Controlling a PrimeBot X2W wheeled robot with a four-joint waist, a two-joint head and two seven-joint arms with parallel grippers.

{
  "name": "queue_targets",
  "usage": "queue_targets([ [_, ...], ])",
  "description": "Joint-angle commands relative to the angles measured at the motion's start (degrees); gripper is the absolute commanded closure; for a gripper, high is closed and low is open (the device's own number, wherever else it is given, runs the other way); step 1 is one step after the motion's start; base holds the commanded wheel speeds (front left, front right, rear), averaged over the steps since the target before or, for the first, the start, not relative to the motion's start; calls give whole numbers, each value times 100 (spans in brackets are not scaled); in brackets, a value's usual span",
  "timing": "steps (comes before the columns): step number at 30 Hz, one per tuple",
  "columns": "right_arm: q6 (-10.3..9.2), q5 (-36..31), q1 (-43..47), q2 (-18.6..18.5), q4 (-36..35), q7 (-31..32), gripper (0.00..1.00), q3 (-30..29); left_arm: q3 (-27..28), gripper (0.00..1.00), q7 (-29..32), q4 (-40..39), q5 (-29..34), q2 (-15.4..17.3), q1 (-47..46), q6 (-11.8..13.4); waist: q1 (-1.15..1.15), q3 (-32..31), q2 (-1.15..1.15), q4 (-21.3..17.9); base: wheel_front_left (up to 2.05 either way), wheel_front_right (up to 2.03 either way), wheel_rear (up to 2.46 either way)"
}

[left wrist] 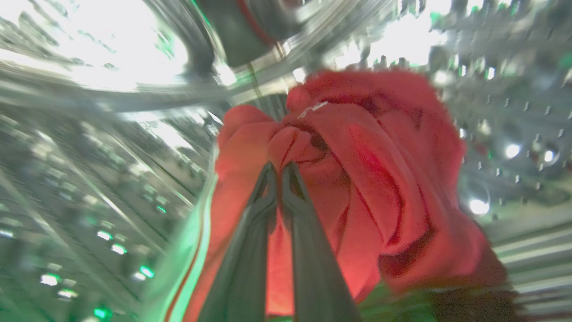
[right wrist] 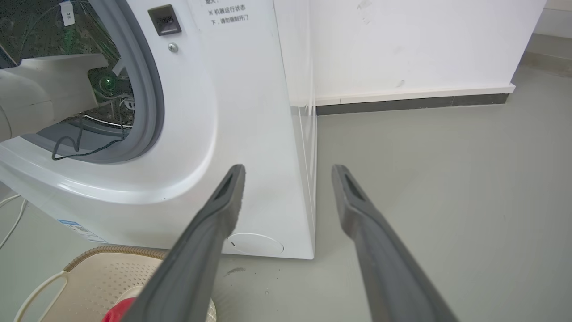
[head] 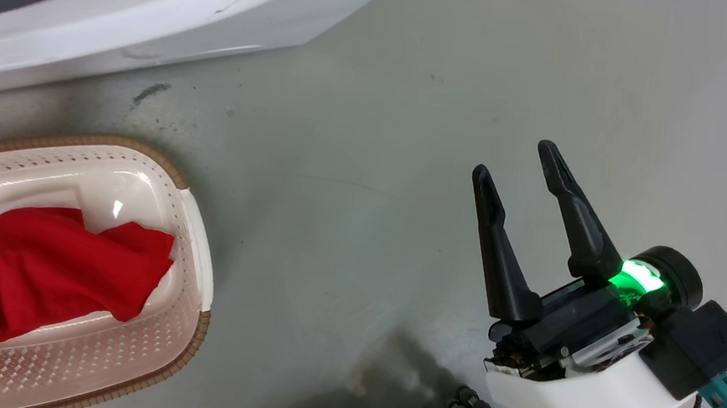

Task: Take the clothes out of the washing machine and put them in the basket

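One red piece of the clothes with white trim lies in the cream basket on the floor at the lower left of the head view. Inside the washing machine, a bunched red garment rests against the perforated steel drum. My left gripper has its fingers pinched together on a fold of that garment. The left forearm reaches through the grey-ringed port. My right gripper hangs open over bare floor, right of the basket, nothing between its fingers.
The washer's white front runs across the top left of the head view. A white wall with a dark baseboard stands behind the machine. Grey floor stretches between basket and right arm. A white cord lies left of the washer.
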Motion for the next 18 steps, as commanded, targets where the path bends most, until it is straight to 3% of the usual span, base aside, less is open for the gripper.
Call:
queue_targets([
  [1,-4,-1,-69,8,28,-19,0,-24,-35,100,-192,-82,43,2,135,25,0,-101,0,61,0,0,0],
  [11,-4,-245,-58,6,370,-18,0,-276,-7,100,-2147,-194,-130,-427,1199,308,0,-1159,0,496,0,0,0],
  [18,-4,-444,178,4,693,13,0,-405,123,100,-2856,-117,-415,-880,2192,405,0,-2086,0,783,0,0,0],
])
